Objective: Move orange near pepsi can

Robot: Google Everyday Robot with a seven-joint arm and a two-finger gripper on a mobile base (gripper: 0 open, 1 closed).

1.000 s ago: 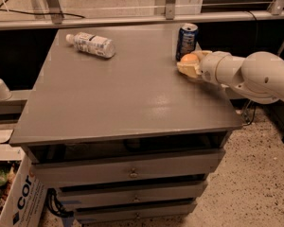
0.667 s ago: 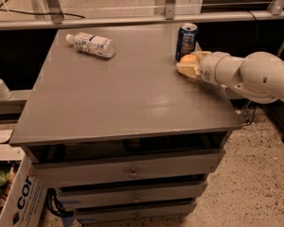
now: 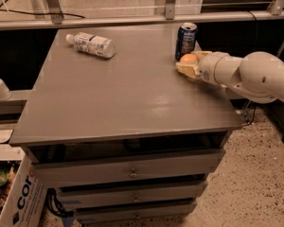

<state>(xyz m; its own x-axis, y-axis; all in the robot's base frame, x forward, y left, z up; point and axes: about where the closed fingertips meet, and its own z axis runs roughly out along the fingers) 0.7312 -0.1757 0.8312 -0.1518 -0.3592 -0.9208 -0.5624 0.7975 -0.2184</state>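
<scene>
- One cardboard box (image 3: pixel 19 197) with dark printed letters is seen nearest, low down and far to the left of the pepsi can (image 3: pixel 185 40).
- Three flat grey drawers (image 3: pixel 132 171) are counted in the cabinet front, below the can and nearer than it.
- The tabletop (image 3: pixel 109 103), smooth and grey with a faint sheen, is spread out in front of the can.
- One white arm (image 3: pixel 260 74), built of rounded glossy segments, is extended from the right of the can and held low and roughly level over the table's right edge.
- The gripper (image 3: pixel 189 62) is placed just in front of the can, with its cream fingers (image 3: pixel 183 70) opening around the orange (image 3: pixel 188 58).
- One orange, small, round and smooth, rests there just beside the can; whether the two touch cannot be told.
- One can is counted: an upright dark blue cylinder with a silver top rim, set near the far right corner.
- One clear plastic bottle (image 3: pixel 91 44) with a white label is laid on its side, well to the left of the can.
</scene>
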